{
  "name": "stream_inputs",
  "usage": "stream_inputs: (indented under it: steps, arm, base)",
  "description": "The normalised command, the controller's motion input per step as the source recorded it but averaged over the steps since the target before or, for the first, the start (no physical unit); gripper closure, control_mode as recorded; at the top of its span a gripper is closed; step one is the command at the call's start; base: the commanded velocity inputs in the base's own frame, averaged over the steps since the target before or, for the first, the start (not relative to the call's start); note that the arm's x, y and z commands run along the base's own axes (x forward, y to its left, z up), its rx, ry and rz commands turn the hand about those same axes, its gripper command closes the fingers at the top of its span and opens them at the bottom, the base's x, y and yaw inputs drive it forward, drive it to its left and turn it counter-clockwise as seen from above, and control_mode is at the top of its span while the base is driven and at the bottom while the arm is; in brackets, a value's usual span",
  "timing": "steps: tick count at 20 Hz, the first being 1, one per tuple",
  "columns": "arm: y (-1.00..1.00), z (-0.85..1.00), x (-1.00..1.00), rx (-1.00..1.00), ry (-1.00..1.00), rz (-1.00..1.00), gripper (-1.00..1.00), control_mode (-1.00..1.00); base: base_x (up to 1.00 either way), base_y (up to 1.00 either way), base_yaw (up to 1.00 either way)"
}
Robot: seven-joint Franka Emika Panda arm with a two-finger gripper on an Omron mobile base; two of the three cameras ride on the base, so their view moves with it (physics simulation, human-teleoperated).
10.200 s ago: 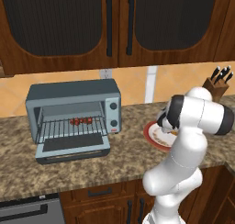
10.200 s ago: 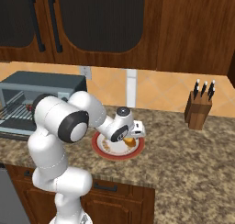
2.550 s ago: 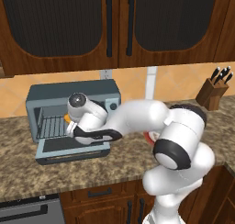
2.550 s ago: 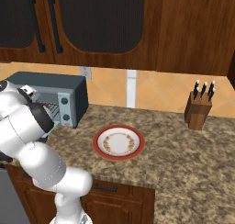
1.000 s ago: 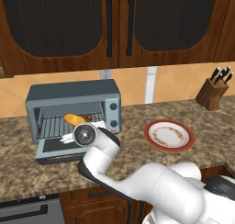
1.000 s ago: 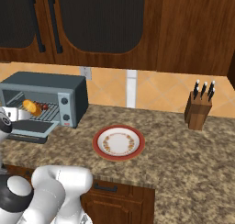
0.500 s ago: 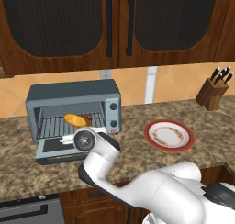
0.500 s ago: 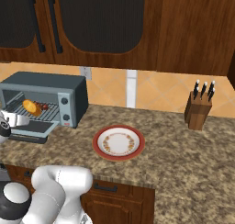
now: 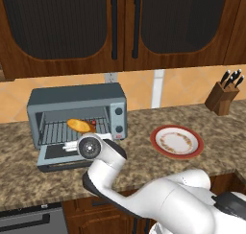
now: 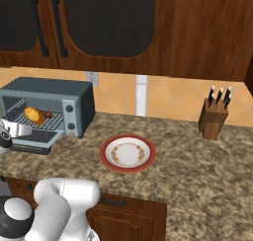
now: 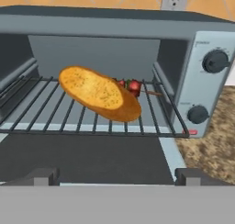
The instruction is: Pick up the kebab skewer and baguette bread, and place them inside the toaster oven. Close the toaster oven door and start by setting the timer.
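Granite counter (image 9: 144, 166), dark cabinets above. Toaster oven (image 11: 137, 28) open; bread (image 11: 98, 93) on rack inside oven, skewer (image 11: 133, 86) just behind bread. Door (image 11: 87, 159) down flat. Gripper (image 11: 117, 176) jaws apart, empty, before oven mouth. Next judged: get under door edge, swing up squarely, then timer knob (image 11: 198, 114).

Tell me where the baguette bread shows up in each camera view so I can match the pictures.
Left base view: baguette bread left of centre, on the wire rack inside the open toaster oven.
Right base view: far left, in the oven cavity.
Hand view: centre, lying across the rack, the kebab skewer behind it.
Shared landmark: the oven's two dark knobs.
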Motion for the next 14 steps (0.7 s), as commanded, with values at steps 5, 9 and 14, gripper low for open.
stream_inputs:
  steps: [5,9,14]
  arm:
    - [0.01,-0.05,0.0,0.0,0.0,0.0,-1.0,-1.0]
    - [0.02,-0.22,-0.05,0.0,0.0,0.0,-1.0,-1.0]
    - [0.0,-0.3,-0.05,0.0,0.0,0.0,-1.0,-1.0]
  base:
    - [0.0,0.0,0.0]
    - [0.0,0.0,0.0]
    - [0.0,0.0,0.0]
